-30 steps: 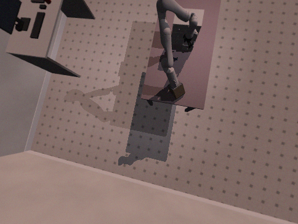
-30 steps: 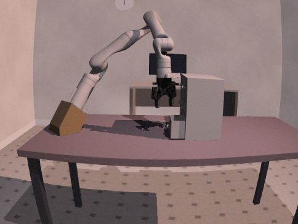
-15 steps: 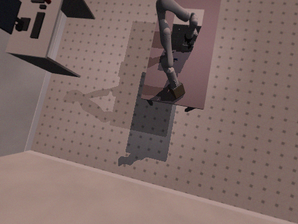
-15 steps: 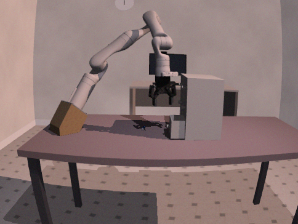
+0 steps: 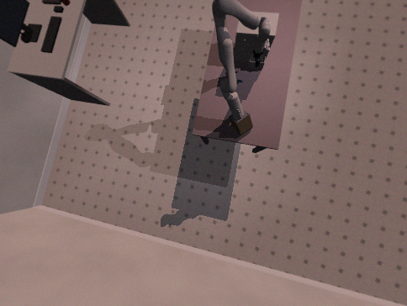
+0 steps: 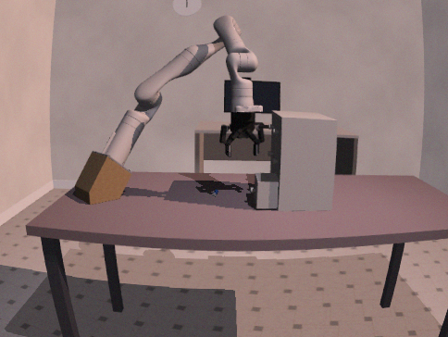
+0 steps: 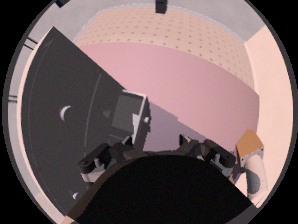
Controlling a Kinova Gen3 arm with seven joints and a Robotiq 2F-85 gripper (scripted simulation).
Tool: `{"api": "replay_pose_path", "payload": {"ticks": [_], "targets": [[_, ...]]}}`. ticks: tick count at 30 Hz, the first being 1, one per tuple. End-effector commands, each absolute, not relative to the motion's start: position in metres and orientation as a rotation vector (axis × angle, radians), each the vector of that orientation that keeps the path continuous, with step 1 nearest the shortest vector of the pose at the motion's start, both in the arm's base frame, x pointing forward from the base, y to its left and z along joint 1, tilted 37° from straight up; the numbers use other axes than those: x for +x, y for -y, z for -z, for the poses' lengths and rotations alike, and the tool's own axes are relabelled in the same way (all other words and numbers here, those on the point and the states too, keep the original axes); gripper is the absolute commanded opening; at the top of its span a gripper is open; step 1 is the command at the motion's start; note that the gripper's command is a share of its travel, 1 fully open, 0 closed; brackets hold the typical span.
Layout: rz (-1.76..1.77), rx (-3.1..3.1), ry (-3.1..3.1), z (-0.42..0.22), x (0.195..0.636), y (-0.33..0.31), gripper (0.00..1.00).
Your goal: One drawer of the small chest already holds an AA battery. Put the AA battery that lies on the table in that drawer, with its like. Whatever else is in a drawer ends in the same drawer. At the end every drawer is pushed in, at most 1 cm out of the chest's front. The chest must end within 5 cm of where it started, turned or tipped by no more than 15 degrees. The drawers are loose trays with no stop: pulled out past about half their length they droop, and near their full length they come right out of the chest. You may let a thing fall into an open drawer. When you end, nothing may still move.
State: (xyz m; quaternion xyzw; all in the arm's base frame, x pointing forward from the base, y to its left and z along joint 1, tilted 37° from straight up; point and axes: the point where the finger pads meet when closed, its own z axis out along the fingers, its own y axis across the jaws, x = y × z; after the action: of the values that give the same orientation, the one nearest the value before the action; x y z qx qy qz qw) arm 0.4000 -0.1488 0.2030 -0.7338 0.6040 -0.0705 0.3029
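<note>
Exterior cam: no readable labels, matte grey boxy chest [image 6: 306, 162] [image 7: 55, 115] on a pinkish bench [image 5: 269, 105] [image 6: 153, 222] [image 7: 200, 75], black tool [image 5: 258, 58] [image 6: 242, 150] [image 7: 155, 140] spread wide.

I've turned my open gripper [image 5: 257, 65] [image 6: 242, 155] [image 7: 155, 140] about its upright axis. It has also shifted slightly left.
</note>
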Motion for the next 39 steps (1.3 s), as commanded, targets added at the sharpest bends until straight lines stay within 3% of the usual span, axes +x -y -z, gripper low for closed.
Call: {"api": "replay_pose_path", "payload": {"ticks": [1, 39], "targets": [[0.183, -1.931, -1.617, -0.205, 0.399, 0.149, 1.0], [-0.093, -1.342, -2.129, -0.214, 0.366, 0.154, 1.0]]}}
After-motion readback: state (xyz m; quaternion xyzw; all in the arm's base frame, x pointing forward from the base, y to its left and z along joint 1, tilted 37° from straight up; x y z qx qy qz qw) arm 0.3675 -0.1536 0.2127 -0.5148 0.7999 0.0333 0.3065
